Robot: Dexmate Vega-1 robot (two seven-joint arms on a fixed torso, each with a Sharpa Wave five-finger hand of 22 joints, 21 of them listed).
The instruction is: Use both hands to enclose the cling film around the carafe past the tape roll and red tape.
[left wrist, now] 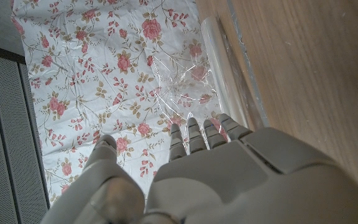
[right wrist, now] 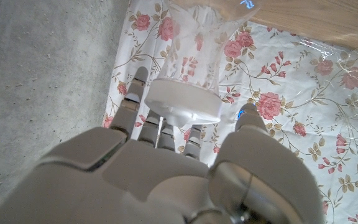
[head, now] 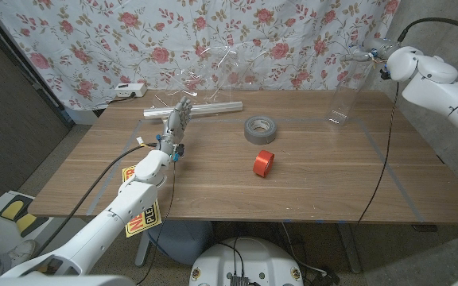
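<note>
The clear carafe [head: 347, 89] stands at the table's far right, its base on the wood. My right hand [head: 370, 56] grips its top; in the right wrist view the carafe's neck [right wrist: 188, 68] sits between the thumb and fingers of that hand [right wrist: 166, 180]. The cling film roll [head: 201, 109] lies along the far edge, with a crinkled sheet [head: 213, 67] rising from it. Just at the roll's left end, my left hand [head: 179, 121] is upright with its fingers apart and holds nothing. The left wrist view shows my left hand [left wrist: 229, 180], its fingertips reaching toward the roll [left wrist: 219, 68].
The grey tape roll [head: 261, 129] lies mid-table and the red tape [head: 263, 163] stands on edge nearer me. A floral curtain [head: 94, 40] hangs behind the table. A white power strip [head: 128, 90] sits at the far left corner.
</note>
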